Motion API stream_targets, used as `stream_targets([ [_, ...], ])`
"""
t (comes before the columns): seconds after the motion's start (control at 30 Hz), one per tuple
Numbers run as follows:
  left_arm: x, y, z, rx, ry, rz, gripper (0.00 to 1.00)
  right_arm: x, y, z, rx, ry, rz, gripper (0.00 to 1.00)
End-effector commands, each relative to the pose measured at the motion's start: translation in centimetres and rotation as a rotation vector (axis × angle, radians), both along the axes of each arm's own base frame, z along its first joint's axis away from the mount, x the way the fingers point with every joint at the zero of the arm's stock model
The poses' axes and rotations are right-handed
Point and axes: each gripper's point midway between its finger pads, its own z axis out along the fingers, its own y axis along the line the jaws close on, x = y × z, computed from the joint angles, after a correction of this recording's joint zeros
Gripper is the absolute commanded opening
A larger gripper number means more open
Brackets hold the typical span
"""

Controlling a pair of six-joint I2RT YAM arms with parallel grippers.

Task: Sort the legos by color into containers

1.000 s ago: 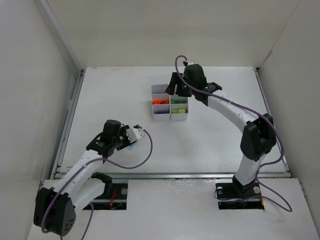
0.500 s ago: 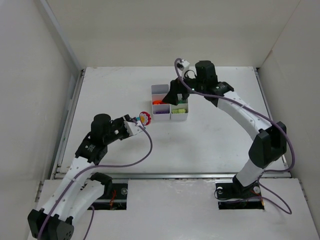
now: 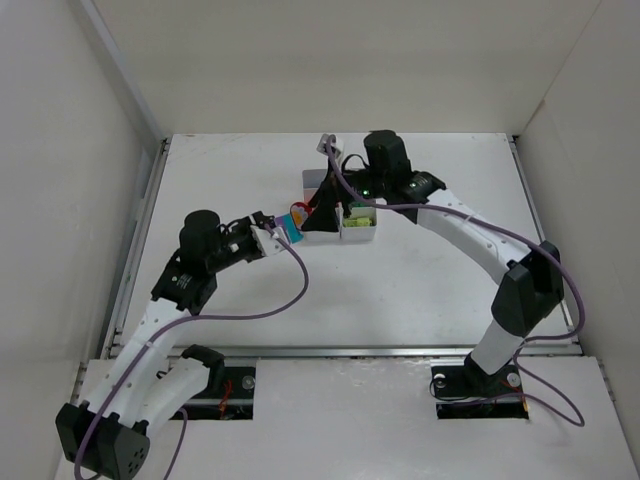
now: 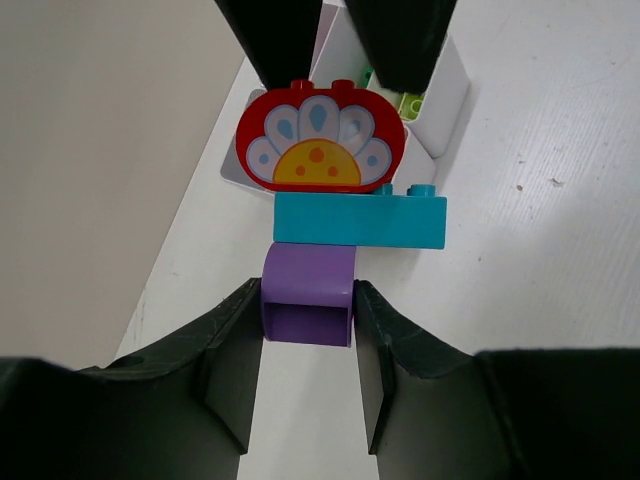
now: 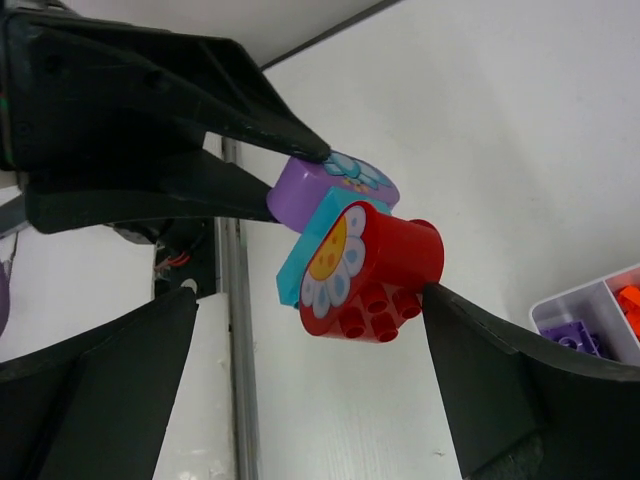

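White table (image 3: 420,285) under tray (image 3: 360,237), white walls (image 3: 60,150)

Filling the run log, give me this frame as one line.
left gripper: shut on purple piece | stacked on it: teal brick, red piece | right gripper: open, astride red piece | tray: beyond stack

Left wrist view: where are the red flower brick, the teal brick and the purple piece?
red flower brick (image 4: 318,165), left wrist view, orange centre of its print.
teal brick (image 4: 360,221), left wrist view, its long side face.
purple piece (image 4: 308,298), left wrist view, its front face.
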Motion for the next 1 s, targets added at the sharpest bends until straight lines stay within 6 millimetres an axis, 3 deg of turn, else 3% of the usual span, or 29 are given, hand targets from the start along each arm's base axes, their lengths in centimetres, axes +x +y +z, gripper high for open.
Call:
stream_targets([
  [0.0,-0.2,-1.3,4.5,-0.073,-0.11,-0.065,0.0,1.2,1.3,0.8,0.044,0.0,0.006,0.99],
  [0.2,0.1,-0.9,4.9,-0.072,-0.13,-0.034,0.0,2.6,2.0,-0.6,0.019,0.073,-0.05,0.99],
  [0.4,0.0,-0.4,4.3,-0.051,-0.137,-0.015,0.0,5.3,0.1,-1.3,-0.003,0.105,-0.182,1.0],
  [0.5,-0.2,-0.3,3.6,-0.047,-0.127,-0.015,0.0,4.6,0.2,-1.2,0.018,0.123,-0.117,1.0],
  [0.6,-0.2,-0.5,4.2,-0.058,-0.15,-0.024,0.0,3.9,1.0,-1.2,0.04,0.149,-0.023,1.0],
  [0.9,-0.3,-0.8,3.8,-0.062,-0.148,-0.044,0.0,3.3,2.4,0.3,0.092,0.143,0.108,0.76],
  [0.97,-0.2,-0.7,3.7,-0.06,-0.149,-0.035,0.0,3.2,2.5,0.2,0.097,0.143,0.134,0.63],
])
